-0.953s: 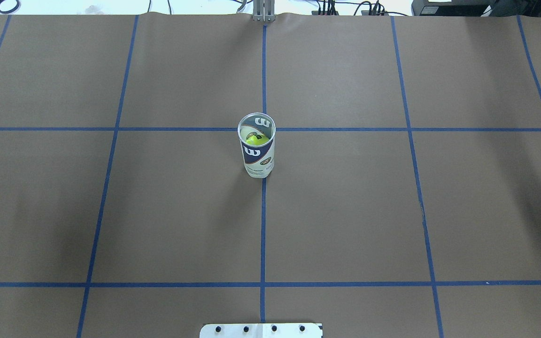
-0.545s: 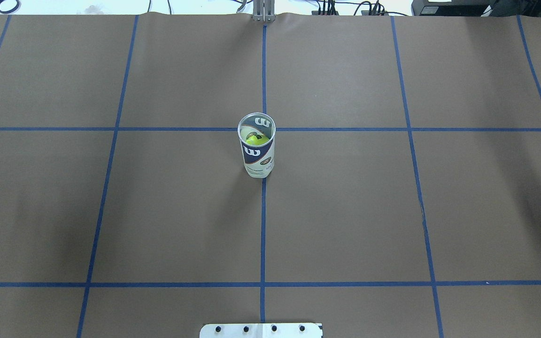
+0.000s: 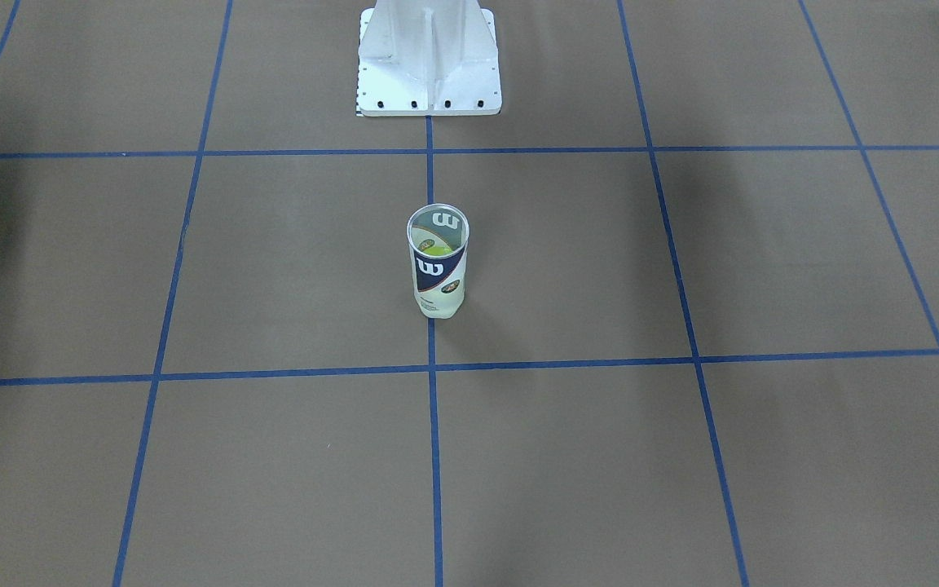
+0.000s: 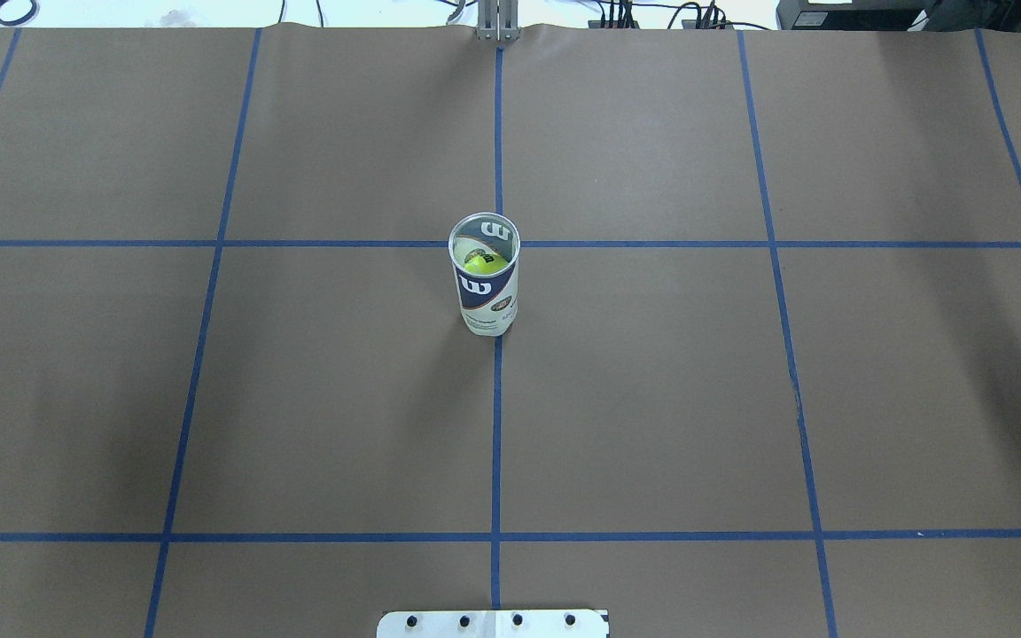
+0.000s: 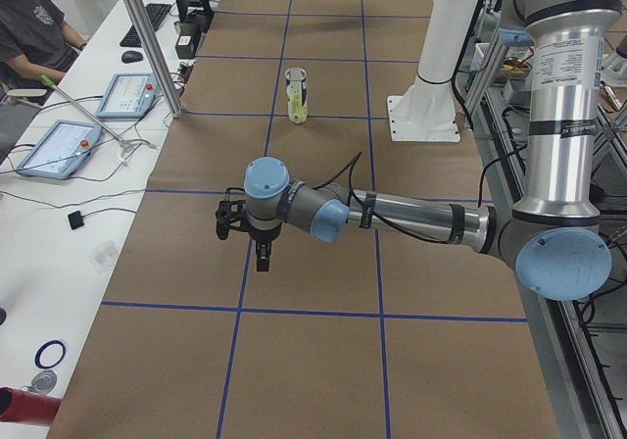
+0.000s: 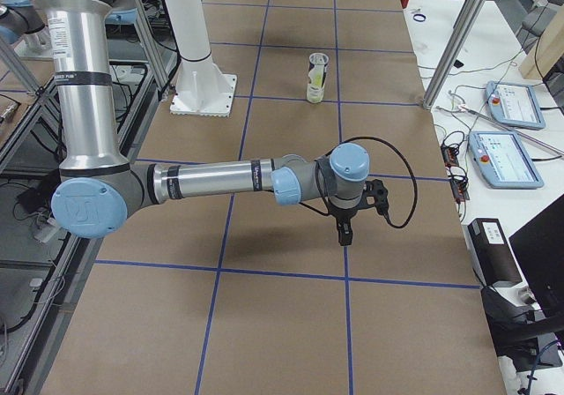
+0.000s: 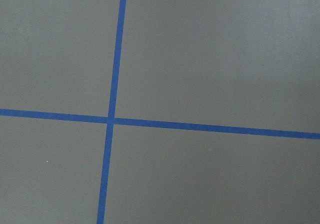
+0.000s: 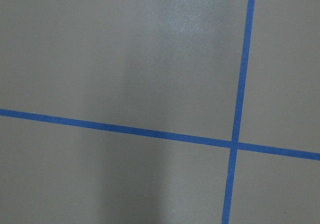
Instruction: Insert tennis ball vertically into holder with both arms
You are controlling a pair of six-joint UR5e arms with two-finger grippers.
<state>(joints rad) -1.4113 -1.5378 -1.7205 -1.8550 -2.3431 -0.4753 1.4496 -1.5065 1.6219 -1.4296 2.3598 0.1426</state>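
The holder (image 4: 486, 297), a clear tube with a navy and white label, stands upright at the table's middle, on a blue tape line. A yellow-green tennis ball (image 4: 484, 262) sits inside it, seen through the open top. The holder also shows in the front view (image 3: 437, 281) and in both side views (image 5: 296, 96) (image 6: 316, 76). My left gripper (image 5: 263, 251) hangs over the table's left end, far from the holder. My right gripper (image 6: 342, 229) hangs over the right end, also far from it. I cannot tell whether either is open or shut. Both wrist views show only brown paper and tape.
The white pedestal base (image 3: 429, 57) stands at the robot's edge, behind the holder in the front view. Blue tape (image 4: 496, 425) marks a grid on the brown paper. Operator desks with tablets (image 5: 59, 147) (image 6: 504, 157) line the far side; a person (image 5: 29, 27) sits there.
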